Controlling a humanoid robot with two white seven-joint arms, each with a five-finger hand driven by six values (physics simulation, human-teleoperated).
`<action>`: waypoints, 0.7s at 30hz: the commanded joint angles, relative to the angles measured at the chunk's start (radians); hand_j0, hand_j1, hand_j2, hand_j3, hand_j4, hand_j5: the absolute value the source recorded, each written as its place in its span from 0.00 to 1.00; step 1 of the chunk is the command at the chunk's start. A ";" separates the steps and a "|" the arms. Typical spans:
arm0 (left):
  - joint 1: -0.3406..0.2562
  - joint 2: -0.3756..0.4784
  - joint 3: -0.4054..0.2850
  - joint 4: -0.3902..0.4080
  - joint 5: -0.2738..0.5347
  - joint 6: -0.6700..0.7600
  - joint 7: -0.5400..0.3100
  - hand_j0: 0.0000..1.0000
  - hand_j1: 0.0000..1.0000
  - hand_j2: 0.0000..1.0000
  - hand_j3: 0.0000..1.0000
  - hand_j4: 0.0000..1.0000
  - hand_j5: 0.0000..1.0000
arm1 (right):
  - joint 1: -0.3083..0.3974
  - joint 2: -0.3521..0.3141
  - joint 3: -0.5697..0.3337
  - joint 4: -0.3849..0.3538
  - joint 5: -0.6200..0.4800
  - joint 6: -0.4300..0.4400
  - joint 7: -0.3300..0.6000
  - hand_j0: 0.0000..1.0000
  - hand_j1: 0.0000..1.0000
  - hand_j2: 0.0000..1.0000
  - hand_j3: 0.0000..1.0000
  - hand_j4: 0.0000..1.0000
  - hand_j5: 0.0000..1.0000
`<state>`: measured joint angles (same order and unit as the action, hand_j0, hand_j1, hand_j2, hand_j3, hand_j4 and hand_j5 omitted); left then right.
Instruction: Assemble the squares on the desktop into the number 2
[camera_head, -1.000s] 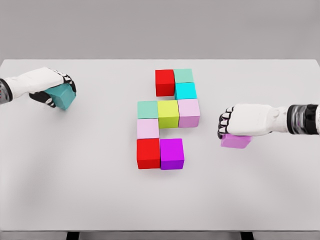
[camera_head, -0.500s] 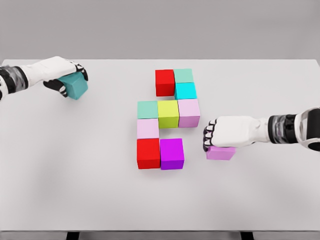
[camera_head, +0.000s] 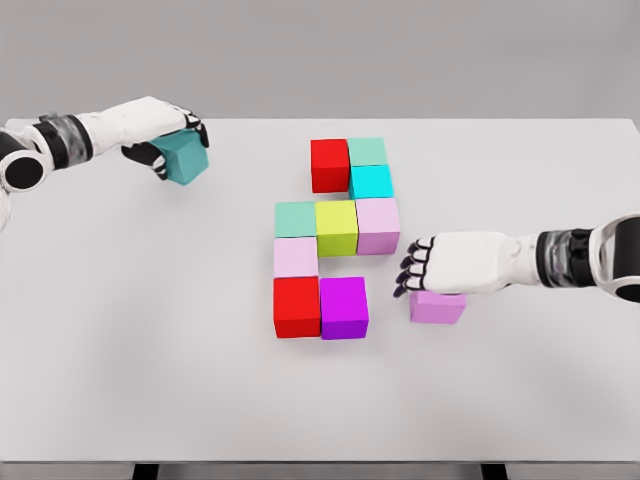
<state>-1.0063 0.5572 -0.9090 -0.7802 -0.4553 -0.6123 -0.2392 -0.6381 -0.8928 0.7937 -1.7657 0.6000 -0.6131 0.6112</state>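
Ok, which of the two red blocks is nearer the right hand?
The lower red block, at the bottom-left corner of the figure beside the purple block. The other red block sits at the top, farther from the right hand.

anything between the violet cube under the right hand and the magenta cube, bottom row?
Nothing: head view shows bare table between the violet cube and magenta cube.

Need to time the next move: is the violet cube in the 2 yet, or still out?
Out. The violet cube sits under the right robot hand, a gap apart from the magenta cube.
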 joint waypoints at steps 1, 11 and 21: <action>-0.002 -0.019 0.004 0.006 0.004 0.001 0.000 0.56 0.56 0.56 0.56 0.56 0.56 | 0.000 -0.012 -0.010 0.000 -0.009 0.002 0.000 0.99 0.99 0.99 0.99 0.99 0.99; -0.034 -0.086 0.010 0.079 -0.002 0.001 -0.012 0.57 0.57 0.57 0.57 0.57 0.57 | 0.002 -0.158 -0.171 0.003 -0.279 0.002 0.000 1.00 1.00 1.00 1.00 1.00 1.00; -0.055 -0.149 0.010 0.151 -0.011 0.001 -0.012 0.60 0.60 0.60 0.60 0.60 0.60 | 0.127 -0.219 -0.268 0.088 -0.275 0.002 0.000 1.00 1.00 1.00 1.00 1.00 1.00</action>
<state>-1.0661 0.4254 -0.9020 -0.6426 -0.4673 -0.6124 -0.2520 -0.5367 -1.0927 0.5210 -1.6898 0.3286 -0.6125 0.6110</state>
